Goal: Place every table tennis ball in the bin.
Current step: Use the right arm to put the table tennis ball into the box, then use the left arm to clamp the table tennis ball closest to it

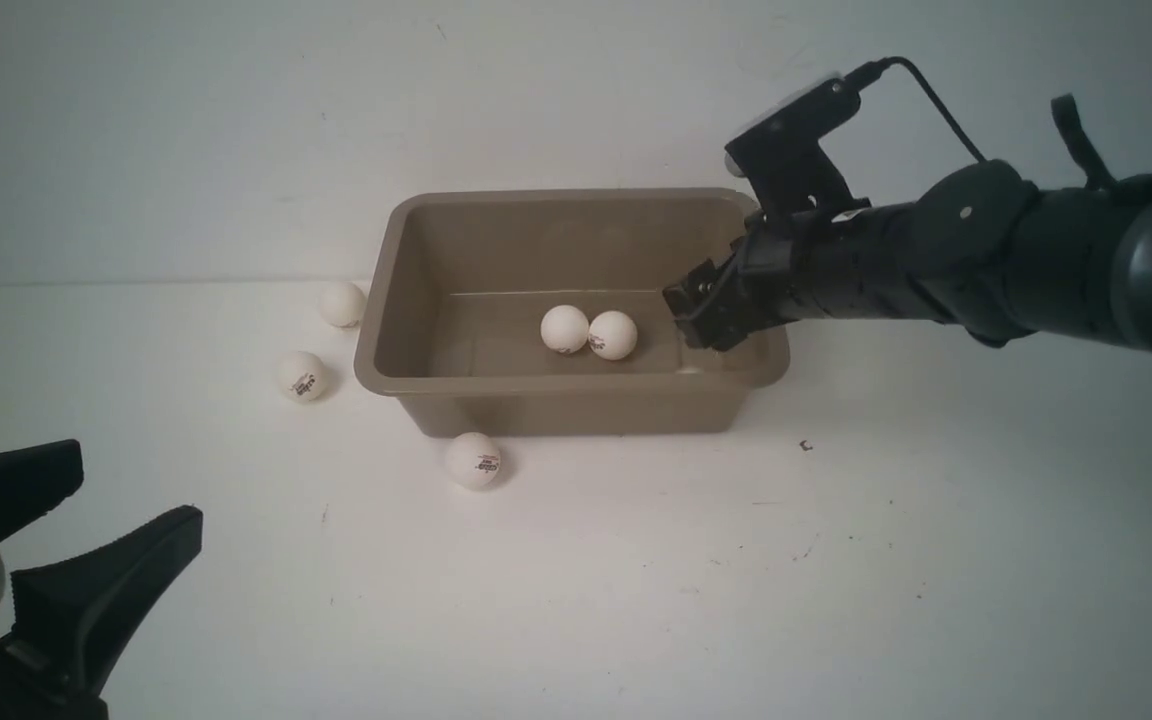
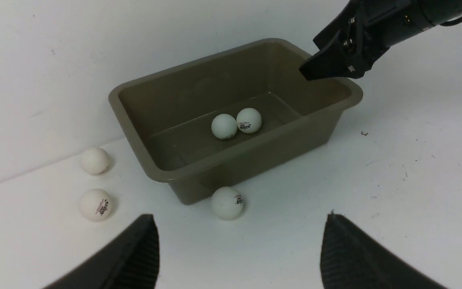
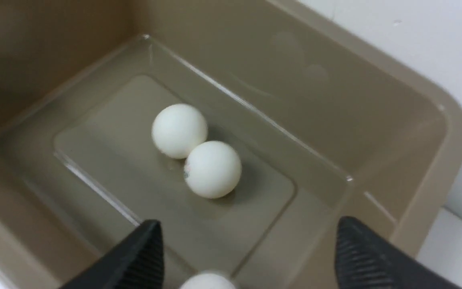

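Lower left of the front view: my left gripper (image 1: 141, 485), black fingers spread wide, nothing between them; its body is cut off by the frame edge. The white tabletop (image 1: 836, 560) lies open across the lower right.

One small glossy white table tennis ball (image 1: 473, 460) sits against the front wall of the rectangular taupe plastic bin (image 1: 576, 410). A second ball (image 1: 302, 376) and a third ball (image 1: 343, 304) lie just off its left rim.

Mid-floor inside, a pair of balls (image 1: 564, 329) touch. My right gripper (image 3: 249, 220) hangs inside the bin's right end, fingers apart. Bottom edge of the right wrist view: a blurred ball (image 3: 207, 283), mostly cut off, between the fingers and touching neither.
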### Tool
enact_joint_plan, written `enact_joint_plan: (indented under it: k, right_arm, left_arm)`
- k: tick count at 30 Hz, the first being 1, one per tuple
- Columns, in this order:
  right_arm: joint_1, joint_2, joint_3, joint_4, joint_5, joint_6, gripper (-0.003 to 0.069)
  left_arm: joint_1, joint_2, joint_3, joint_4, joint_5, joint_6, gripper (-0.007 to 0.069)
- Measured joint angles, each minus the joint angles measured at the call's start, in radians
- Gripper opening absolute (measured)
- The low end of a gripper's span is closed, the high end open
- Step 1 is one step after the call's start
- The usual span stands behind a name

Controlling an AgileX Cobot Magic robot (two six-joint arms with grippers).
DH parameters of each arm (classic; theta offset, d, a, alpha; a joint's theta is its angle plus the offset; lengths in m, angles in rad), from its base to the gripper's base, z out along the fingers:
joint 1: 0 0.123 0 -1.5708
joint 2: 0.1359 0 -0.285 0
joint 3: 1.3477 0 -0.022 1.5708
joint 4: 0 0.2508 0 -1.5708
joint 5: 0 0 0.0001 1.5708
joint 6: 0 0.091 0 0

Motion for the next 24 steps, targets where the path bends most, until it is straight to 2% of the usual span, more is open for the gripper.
enact_joint_plan:
  k: [4,11,16,19,24]
  right_arm:
    - [0.000,-0.037,0.003,0.005,-0.034,-0.026,0.0569]
    - [0.000,-0.341,0.006,-0.001,-0.102,-0.146,0.0574]
    - [0.000,-0.538,0.009,-0.002,-0.066,-0.156,0.0575]
    - [0.000,-0.635,0.025,-0.008,0.015,-0.109,0.0575]
    - [0.000,-0.701,0.029,-0.022,0.189,0.126,0.0568]
  left_arm:
    - [0.000,0.000,0.000,0.000,0.004,0.000,0.0489]
    - [0.000,0.000,0.000,0.000,0.004,0.000,0.0489]
    - [0.000,0.000,0.000,0.000,0.004,0.000,0.0489]
    - [0.000,0.000,0.000,0.000,0.004,0.000,0.0489]
    - [0.000,0.000,0.000,-0.002,0.004,0.000,0.0489]
